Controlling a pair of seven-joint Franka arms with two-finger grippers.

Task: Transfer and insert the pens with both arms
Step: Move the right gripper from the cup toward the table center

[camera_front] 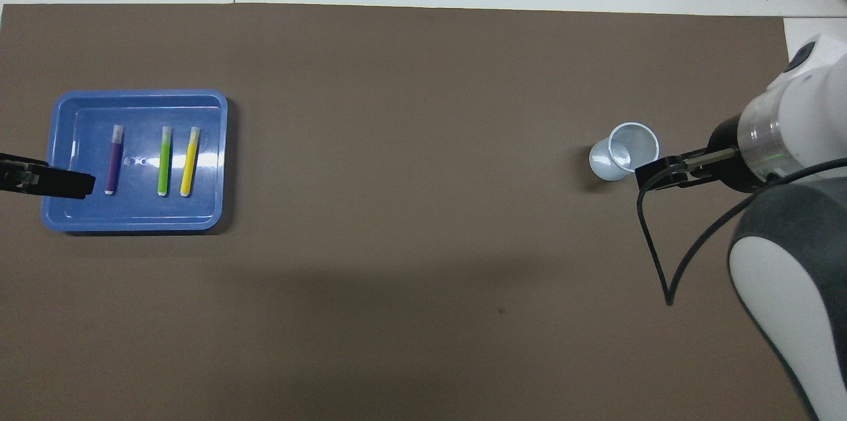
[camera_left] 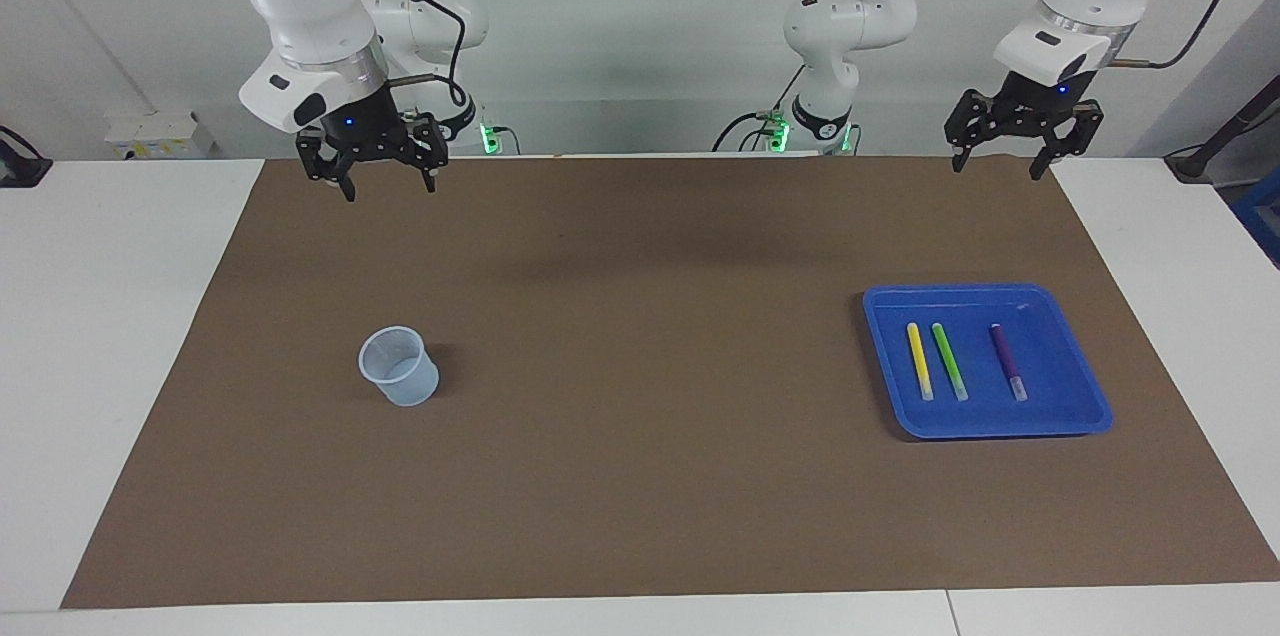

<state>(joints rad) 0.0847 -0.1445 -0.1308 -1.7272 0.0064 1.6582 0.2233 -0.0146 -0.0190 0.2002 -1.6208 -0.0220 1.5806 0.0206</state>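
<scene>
Pens, three short thin sticks with pale tips, yellow point(camera_left: 919, 360), bright green point(camera_left: 949, 360) and purple point(camera_left: 1007, 361), side by side in the shallow blue plastic tray point(camera_left: 1080, 411) toward the left arm's end of the brown mat point(camera_left: 640, 476). Black left gripper point(camera_left: 1000, 163), jaws spread and empty, high up over the tray. Black right gripper point(camera_left: 388, 186), likewise spread and empty, high up over the mat, with the small translucent plastic cup point(camera_left: 398, 366) upright on the mat, farther from the robots.
</scene>
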